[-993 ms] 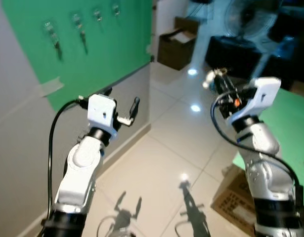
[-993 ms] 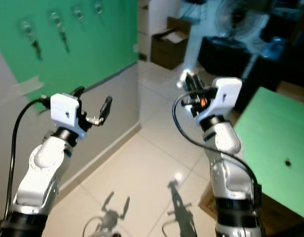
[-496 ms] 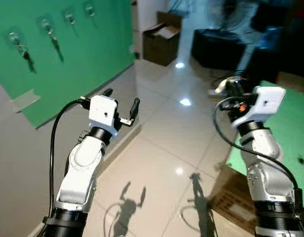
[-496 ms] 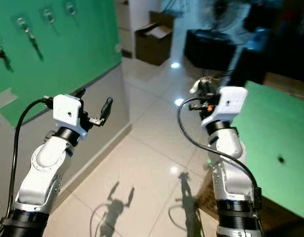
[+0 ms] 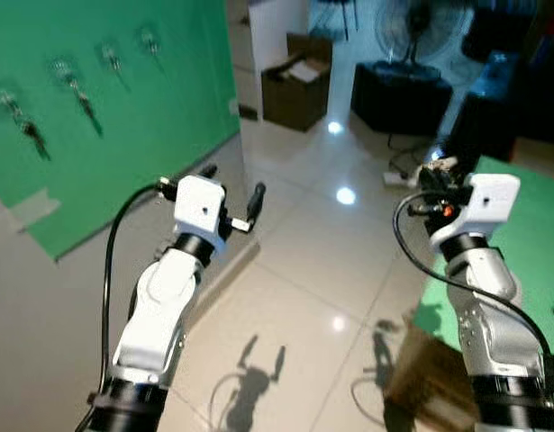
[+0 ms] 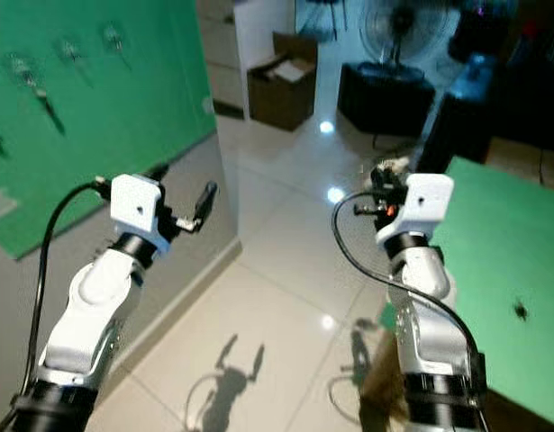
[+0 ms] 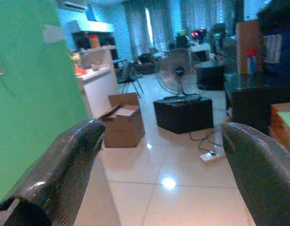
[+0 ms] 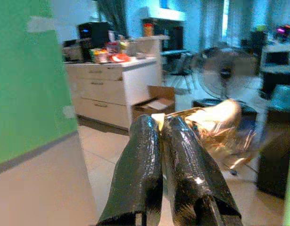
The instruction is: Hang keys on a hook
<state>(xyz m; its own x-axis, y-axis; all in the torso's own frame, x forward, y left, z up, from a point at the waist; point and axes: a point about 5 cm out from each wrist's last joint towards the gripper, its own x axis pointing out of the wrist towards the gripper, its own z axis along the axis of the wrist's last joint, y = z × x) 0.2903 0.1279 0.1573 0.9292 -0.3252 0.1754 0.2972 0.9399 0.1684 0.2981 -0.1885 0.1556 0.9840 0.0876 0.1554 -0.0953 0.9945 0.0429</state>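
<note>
Right wrist view shows my right gripper (image 8: 159, 123) clamped on the keys (image 8: 215, 125), carrying them; my left gripper (image 5: 233, 191) is spread, empty. Next I'd turn toward the hooks (image 5: 71, 75), upper left on the green wall (image 5: 159, 108).

We see two silver arms with rounded joint housings, each ending in a white boxy wrist block; a black band rings each arm at about 6 o'clock in the head views. A black cable loops from each block down the arm. The left gripper (image 5: 231, 193) and right gripper (image 8: 166, 136) have long, textured black fingers.
</note>
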